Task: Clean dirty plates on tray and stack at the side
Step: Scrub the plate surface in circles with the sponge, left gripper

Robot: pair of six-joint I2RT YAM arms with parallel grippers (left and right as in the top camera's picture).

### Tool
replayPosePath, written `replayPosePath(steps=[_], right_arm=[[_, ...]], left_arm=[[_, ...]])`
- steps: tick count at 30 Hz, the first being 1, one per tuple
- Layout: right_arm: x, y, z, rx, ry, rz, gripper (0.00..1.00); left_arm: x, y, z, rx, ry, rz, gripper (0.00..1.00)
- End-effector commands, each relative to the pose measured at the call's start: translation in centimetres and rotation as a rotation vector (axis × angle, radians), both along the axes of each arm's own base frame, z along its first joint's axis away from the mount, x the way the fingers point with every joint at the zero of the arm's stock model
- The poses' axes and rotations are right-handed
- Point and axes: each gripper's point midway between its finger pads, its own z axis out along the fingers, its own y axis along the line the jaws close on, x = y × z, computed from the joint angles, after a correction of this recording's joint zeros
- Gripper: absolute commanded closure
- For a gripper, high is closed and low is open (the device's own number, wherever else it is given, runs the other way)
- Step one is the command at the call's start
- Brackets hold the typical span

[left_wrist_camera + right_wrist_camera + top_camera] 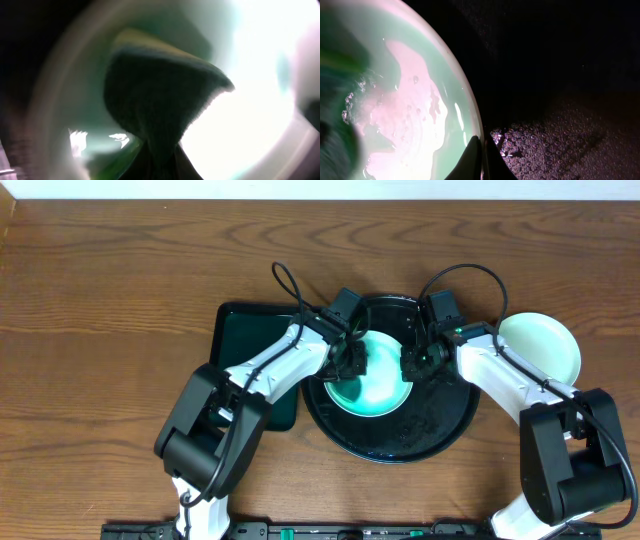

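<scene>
The plate being cleaned lies in the tray, a little left of its centre, with a claw at either side. The left claw is clenched on a dark green pad that hangs over the plate's bowl. The left wrist view is too smeared to tell whether the pad is pressing on the glaze or just above it. The right claw is clenched on the plate's right rim, with its tips meeting right at the edge.

That rim hold is the weak point. The plate carries a film of water with small bubbles, and the tray floor beside it is beaded with droplets. The rim is thin and wet, and the claw has only a shallow bite on it. A sideways scrub with the pad could slide the rim out of that bite, and the plate would then skid or spin on the wet tray. Pressing down hard near the left edge could tip the plate up against the right claw. A dragging pad could also twist out of the left claw. Lifting the plate while it is wet risks dripping on the worktop, or dropping it on the way to the second plate at the upper right.
</scene>
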Motion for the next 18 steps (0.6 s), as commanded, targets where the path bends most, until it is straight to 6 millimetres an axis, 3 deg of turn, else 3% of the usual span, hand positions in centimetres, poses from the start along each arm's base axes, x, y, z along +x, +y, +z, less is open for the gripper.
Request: replayPosePath(steps=[1, 10, 14, 18], right_arm=[[-0.5, 1.2, 0.1, 0.024, 0.002, 0.042, 0.99], [-0.5, 1.2, 0.1, 0.024, 0.003, 0.042, 0.99], [-0.5, 1.2, 0.1, 0.024, 0.002, 0.042, 0.99], [-0.5, 1.2, 0.1, 0.024, 0.003, 0.043, 0.99]], left_arm=[[-4.0, -3.9, 0.3, -0.206, 0.186, -0.093, 0.93], [-1.9, -4.9, 5.0, -0.261, 0.057, -0.102, 0.92], [0.8, -2.7, 7.3, -0.143, -0.136, -0.038, 0.93], [3.3, -0.3, 7.5, 0.003, -0.29, -0.008, 0.93]])
